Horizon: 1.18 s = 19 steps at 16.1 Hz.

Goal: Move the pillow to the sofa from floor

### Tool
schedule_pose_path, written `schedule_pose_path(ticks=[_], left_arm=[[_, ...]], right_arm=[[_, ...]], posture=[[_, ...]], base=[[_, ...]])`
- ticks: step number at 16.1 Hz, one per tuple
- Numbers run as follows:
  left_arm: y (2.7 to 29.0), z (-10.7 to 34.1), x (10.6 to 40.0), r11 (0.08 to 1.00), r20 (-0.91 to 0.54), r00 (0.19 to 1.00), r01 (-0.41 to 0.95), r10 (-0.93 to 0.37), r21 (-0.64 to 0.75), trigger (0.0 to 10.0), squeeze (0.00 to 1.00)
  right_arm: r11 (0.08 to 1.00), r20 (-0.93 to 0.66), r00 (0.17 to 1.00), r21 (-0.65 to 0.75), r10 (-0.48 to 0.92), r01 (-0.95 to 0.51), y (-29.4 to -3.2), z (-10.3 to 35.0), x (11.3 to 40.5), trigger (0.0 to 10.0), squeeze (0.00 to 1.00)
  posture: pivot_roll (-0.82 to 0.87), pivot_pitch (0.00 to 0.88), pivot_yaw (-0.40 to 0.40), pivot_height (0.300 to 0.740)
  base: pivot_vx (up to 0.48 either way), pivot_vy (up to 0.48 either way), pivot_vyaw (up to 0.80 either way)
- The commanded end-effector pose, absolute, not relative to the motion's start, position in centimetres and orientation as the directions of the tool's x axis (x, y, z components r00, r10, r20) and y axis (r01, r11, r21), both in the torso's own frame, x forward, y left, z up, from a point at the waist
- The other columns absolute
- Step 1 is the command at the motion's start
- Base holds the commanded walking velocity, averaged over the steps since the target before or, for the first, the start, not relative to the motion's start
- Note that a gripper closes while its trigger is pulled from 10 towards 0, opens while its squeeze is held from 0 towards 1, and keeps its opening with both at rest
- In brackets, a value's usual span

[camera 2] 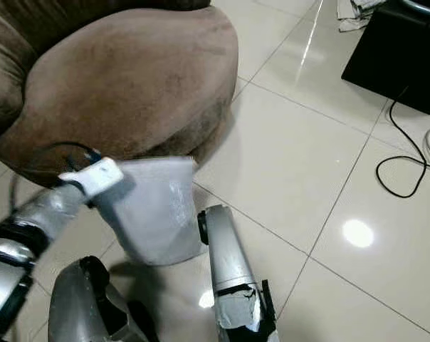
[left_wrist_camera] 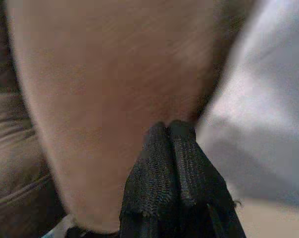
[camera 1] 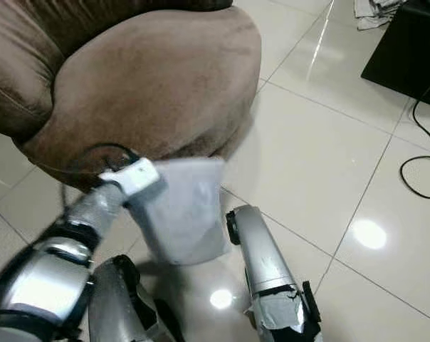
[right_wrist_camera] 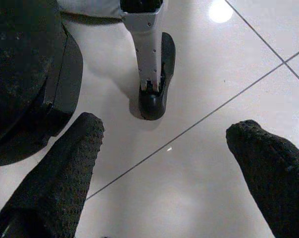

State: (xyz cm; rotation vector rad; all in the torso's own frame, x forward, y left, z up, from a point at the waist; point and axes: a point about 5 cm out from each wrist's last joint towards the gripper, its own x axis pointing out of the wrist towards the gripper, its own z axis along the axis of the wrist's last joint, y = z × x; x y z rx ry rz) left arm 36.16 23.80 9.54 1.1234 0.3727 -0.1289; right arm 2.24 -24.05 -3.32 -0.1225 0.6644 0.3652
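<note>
A pale grey pillow [camera 1: 183, 210] hangs off the floor in front of the brown sofa's rounded seat [camera 1: 158, 78]. My left arm reaches to the pillow's upper left corner, where its white wrist camera [camera 1: 133, 176] shows. In the left wrist view, my left gripper [left_wrist_camera: 168, 126] has its black fingers pressed together, with the pillow [left_wrist_camera: 268, 124] right beside them and the seat behind. My right arm [camera 1: 261, 271] hangs low beside the pillow. Its gripper [right_wrist_camera: 165, 127] is open over bare tile.
Glossy white tile floor [camera 1: 322, 164] spreads to the right. A black cabinet [camera 1: 407, 43] stands at the far right, with a black cable [camera 1: 421, 171] looping on the floor before it and crumpled cloth [camera 1: 375, 11] behind. My own foot [right_wrist_camera: 152, 59] shows below the right gripper.
</note>
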Motion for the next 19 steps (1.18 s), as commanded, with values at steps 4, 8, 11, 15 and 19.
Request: schedule_pose_path(ticks=[4, 8, 11, 15, 19], left_arm=[[26.0, 9.3, 35.4, 0.454, -0.375, 0.916, 0.275, 0.146, 0.848, 10.0, 0.0], [24.3, 8.2, 35.3, 0.464, -0.419, 0.902, 0.33, 0.102, 0.822, 10.0, 0.0], [23.2, 8.0, 35.6, 0.428, -0.446, 0.892, 0.378, 0.066, 0.821, 10.0, 0.0], [22.5, 8.4, 36.0, 0.395, -0.454, 0.889, 0.396, 0.062, 0.829, 10.0, 0.0], [20.4, 8.1, 36.3, 0.358, -0.458, 0.889, 0.422, 0.018, 0.833, 10.0, 0.0]], right_arm=[[0.93, -0.653, 0.7, 0.016, 0.288, -0.368, -23.9, -3.8, 1.6, 10.0, 0.0], [0.927, -0.652, 0.698, 0.019, 0.296, -0.375, -23.9, -3.7, 1.7, 10.0, 0.0], [0.925, -0.652, 0.697, 0.02, 0.3, -0.379, -23.8, -3.6, 1.6, 10.0, 0.0], [0.931, -0.654, 0.7, 0.016, 0.286, -0.366, -23.6, -3.5, 1.3, 10.0, 0.0], [0.932, -0.658, 0.697, 0.018, 0.284, -0.363, -23.6, -3.3, 1.2, 10.0, 0.0]], posture=[[-0.52, 0.203, 0.08, 0.48], [-0.51, 0.206, 0.077, 0.48], [-0.52, 0.213, 0.072, 0.48], [-0.54, 0.229, 0.077, 0.48], [-0.55, 0.242, 0.073, 0.48]], base=[[0.0, 0.0, 0.0], [0.0, 0.0, 0.0], [0.0, 0.0, 0.0], [0.0, 0.0, 0.0], [0.0, 0.0, 0.0]])
